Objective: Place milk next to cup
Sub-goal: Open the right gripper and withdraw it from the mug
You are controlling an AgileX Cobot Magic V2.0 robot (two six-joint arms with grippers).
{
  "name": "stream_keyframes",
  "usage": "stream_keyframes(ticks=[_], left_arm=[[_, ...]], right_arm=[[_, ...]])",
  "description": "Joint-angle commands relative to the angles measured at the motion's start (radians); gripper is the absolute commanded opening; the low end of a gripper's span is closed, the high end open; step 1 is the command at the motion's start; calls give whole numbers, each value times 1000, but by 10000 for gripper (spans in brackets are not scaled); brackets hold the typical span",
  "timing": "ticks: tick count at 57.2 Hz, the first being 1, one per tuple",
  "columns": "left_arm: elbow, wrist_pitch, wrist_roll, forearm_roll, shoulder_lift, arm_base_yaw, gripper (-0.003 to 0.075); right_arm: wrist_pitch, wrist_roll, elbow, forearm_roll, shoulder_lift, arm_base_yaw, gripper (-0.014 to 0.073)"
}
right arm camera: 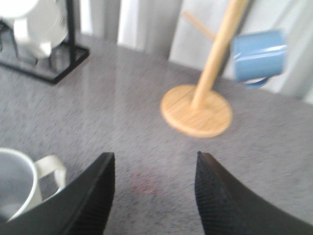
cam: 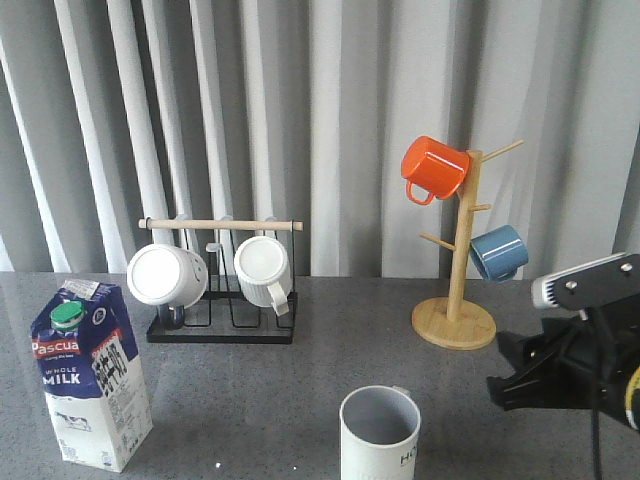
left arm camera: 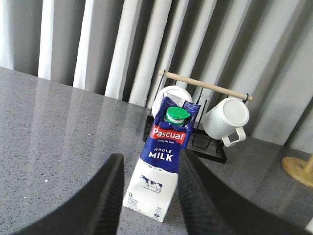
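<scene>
The milk (cam: 90, 375) is a blue-and-white carton with a green cap, upright at the front left of the table. In the left wrist view the milk (left arm camera: 161, 161) stands just beyond my left gripper (left arm camera: 152, 156), which is open with the carton in line with the gap and nothing held. The left gripper is out of the front view. The cup (cam: 380, 430), off-white with a grey inside, stands at the front centre. My right gripper (cam: 505, 375) hovers to the right of the cup (right arm camera: 17, 186); this gripper (right arm camera: 154, 154) is open and empty over bare table.
A black wire rack (cam: 222, 330) holding two white mugs stands behind the milk. A wooden mug tree (cam: 455, 325) at the back right carries an orange mug (cam: 433, 168) and a blue mug (cam: 498, 252). Grey curtains hang behind the table.
</scene>
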Motion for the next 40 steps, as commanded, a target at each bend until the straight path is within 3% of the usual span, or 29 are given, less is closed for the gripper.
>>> stream_keyframes(ticks=[1, 11, 22, 40], left_arm=[[-34, -74, 2, -6, 15, -1, 272], [-34, -74, 2, -6, 15, -1, 272], [-34, -74, 2, -6, 15, -1, 272], [-34, -74, 2, -6, 15, -1, 272]], right_arm=[[42, 1, -28, 10, -126, -3, 328], [182, -35, -28, 40, -308, -3, 191], [315, -280, 82, 204, -506, -3, -14], [357, -677, 270, 536, -749, -3, -11]])
